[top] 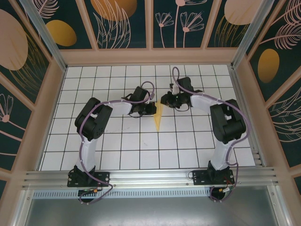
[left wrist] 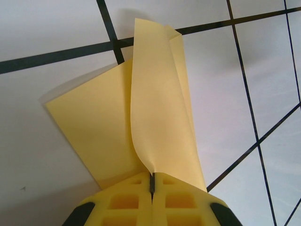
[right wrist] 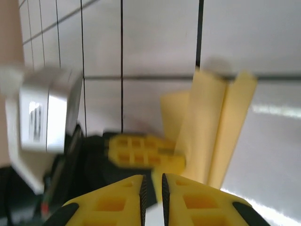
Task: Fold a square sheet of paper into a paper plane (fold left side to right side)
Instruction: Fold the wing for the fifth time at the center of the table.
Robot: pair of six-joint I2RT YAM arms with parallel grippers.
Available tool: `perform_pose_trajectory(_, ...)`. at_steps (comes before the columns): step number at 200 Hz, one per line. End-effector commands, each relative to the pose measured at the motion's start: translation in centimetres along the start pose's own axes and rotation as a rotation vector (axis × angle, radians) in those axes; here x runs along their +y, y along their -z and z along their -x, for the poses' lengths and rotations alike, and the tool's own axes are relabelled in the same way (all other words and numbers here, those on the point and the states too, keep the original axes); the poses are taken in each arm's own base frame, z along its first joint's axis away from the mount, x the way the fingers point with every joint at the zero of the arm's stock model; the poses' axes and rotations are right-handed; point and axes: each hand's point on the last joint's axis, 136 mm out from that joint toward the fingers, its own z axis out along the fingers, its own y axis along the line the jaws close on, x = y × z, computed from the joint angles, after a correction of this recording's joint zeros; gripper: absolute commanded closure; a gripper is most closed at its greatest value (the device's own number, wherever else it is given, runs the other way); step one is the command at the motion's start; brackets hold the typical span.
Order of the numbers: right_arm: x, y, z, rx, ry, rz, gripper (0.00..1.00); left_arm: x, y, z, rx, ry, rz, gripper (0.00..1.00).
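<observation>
Top view, setting: a white table [top: 94,155] ruled with black grid lines, walled by panels painted with leaves. My two arms reach in from the near edge and meet near the middle.
Top view, paper: the yellow paper [top: 157,118] lies as a narrow wedge, its wide end under my grippers and its point toward my bases.
Top view, grippers: my left gripper [top: 149,109] sits at the wedge's far left corner. My right gripper [top: 165,100] is at its far right corner. The jaws are too small here to read.
Left wrist, jaws: pressed together at the bottom of the view [left wrist: 152,178], clamped on the near edge of the paper [left wrist: 160,117].
Left wrist, paper shape: one layer lies flat on the table. A long flap rises from the pinch and curls upright, which the top view flattens out.
Left wrist, reason: I judge the pinch is there to lift this flap and carry it across to the right.
Right wrist, jaws: a narrow slit apart [right wrist: 151,186], with no paper in the slit that I can see.
Right wrist, extra: blurred. It shows one of my left fingers [right wrist: 141,153] from the front, with the paper [right wrist: 211,127] standing beside it as two upright ridges.
Right wrist, reason: I judge this gripper is moving close by, to receive or press the flap.
</observation>
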Motion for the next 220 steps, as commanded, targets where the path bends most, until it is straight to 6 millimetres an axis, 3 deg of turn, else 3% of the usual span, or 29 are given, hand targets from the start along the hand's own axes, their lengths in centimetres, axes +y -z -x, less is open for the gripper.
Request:
perform_pose_trajectory(1,-2.4,-1.0,1.9,-0.029,-0.063,-0.095,0.85,1.8,0.0,-0.7,0.008,-0.004,0.058,0.94)
perform_pose_trajectory(39,-4.0,-2.2,3.1,-0.039,-0.089,-0.154,0.92,1.7,0.0,-0.7,0.009,-0.005,0.053,0.94)
perform_pose_trajectory(145,-5.6,-5.1,0.8,0.066,-0.106,-0.148,0.93,1.1,0.4,-0.4,0.0,-0.016,0.036,0.94)
perform_pose_trajectory(220,-7.6,-5.5,-0.5,0.103,-0.11,-0.218,0.92,-0.2,1.5,0.5,-0.025,-0.063,0.007,0.93)
